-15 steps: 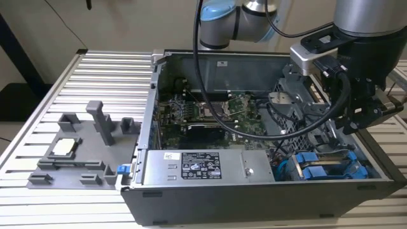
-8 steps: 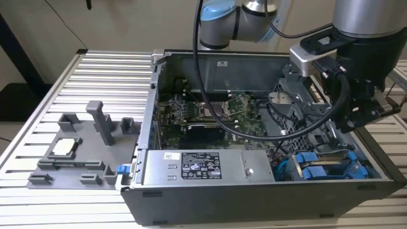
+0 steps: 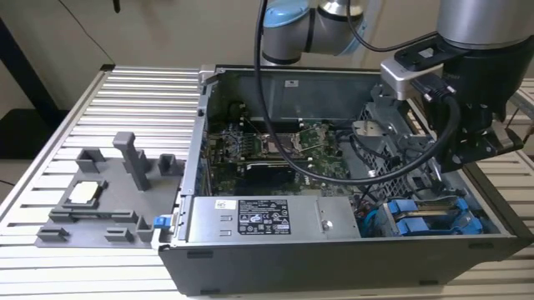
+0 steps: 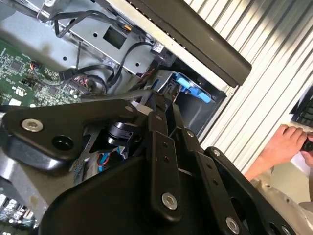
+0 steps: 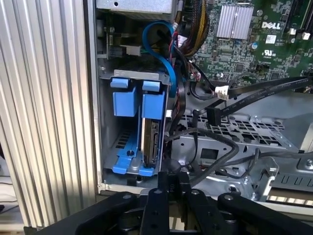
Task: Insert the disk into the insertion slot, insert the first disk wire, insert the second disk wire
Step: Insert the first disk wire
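hand [image 5: 175, 174] closed, hold unclear, near disk [image 5: 151, 139], grey w/ blue frame, seated in insertion slot [image 5: 122, 141]

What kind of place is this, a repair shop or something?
Probably a robotics lab or test bench: a robot arm reaches over an open computer case on a slatted aluminium table, with a grey fixture tray beside it.
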{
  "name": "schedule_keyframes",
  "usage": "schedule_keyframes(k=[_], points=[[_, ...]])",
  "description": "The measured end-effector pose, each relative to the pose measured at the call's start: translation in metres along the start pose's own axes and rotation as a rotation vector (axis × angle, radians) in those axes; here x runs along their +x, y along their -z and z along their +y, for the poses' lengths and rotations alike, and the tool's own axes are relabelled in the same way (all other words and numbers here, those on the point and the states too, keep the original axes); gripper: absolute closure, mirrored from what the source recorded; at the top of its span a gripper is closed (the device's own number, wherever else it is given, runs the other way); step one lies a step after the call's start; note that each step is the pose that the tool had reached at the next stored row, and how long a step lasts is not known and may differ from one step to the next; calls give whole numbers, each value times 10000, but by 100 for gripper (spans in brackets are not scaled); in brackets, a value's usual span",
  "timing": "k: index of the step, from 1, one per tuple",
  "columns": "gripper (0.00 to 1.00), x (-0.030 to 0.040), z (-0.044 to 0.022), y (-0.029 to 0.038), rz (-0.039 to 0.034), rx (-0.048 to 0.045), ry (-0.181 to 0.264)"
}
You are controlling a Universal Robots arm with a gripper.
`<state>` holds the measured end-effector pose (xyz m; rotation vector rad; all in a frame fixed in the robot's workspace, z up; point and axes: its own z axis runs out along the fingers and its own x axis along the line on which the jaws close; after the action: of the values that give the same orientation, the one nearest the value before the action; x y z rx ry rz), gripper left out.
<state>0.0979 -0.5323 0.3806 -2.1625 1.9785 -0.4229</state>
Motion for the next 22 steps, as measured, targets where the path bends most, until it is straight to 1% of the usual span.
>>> schedule_keyframes(k=[1, 2, 6, 10, 13, 18, 20, 22], points=[[81, 1, -9, -4, 31, -91, 19], [81, 2, -22, -8, 52, -207, 38], [81, 8, -94, -34, 93, -794, 107], [81, 16, -176, -65, 105, -1380, 168], [81, 29, -253, -96, 83, -1762, 200], [81, 71, -365, -147, 35, -2296, 241], [81, 95, -401, -167, 16, -2487, 255], [81, 124, -432, -188, -1, -2651, 266]])
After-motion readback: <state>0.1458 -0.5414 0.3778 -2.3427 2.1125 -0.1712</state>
